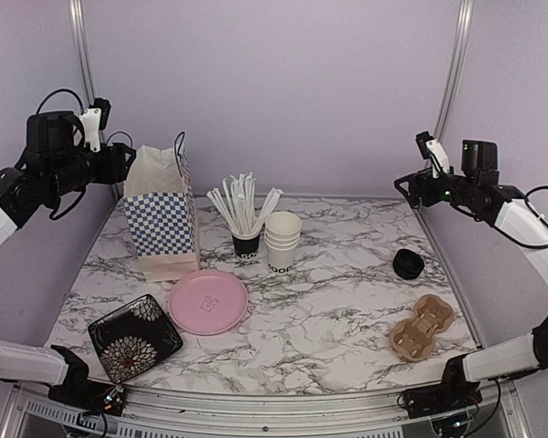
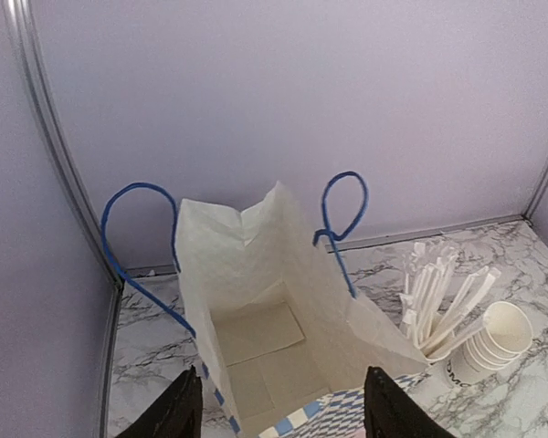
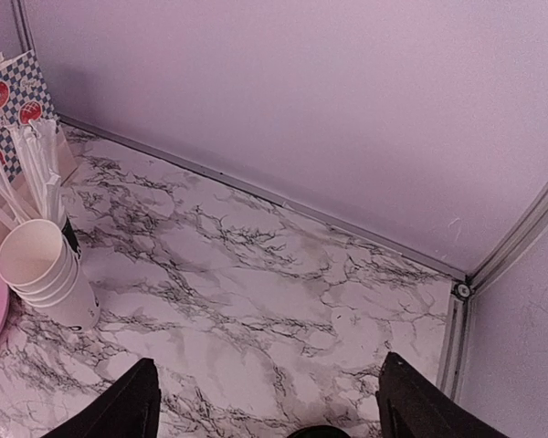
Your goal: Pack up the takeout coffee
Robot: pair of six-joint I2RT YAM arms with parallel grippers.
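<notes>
I'm holding left gripper [image 2: 281, 388] spread by bag [image 2: 324, 301] | right gripper [image 3: 269, 365] spread, empty | stick cup [image 1: 246, 244] crowding cup stack [image 1: 282, 243] on left

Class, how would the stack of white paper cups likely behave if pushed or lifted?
The stack of white paper cups looks empty and thin-walled, so it is probably light and crushable. Tall on a narrow base, it may tip if pushed high. Being only nested, the top one may lift off alone.

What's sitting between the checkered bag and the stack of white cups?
A black cup of white sticks, between bag and cup stack; top view shows it.
</notes>
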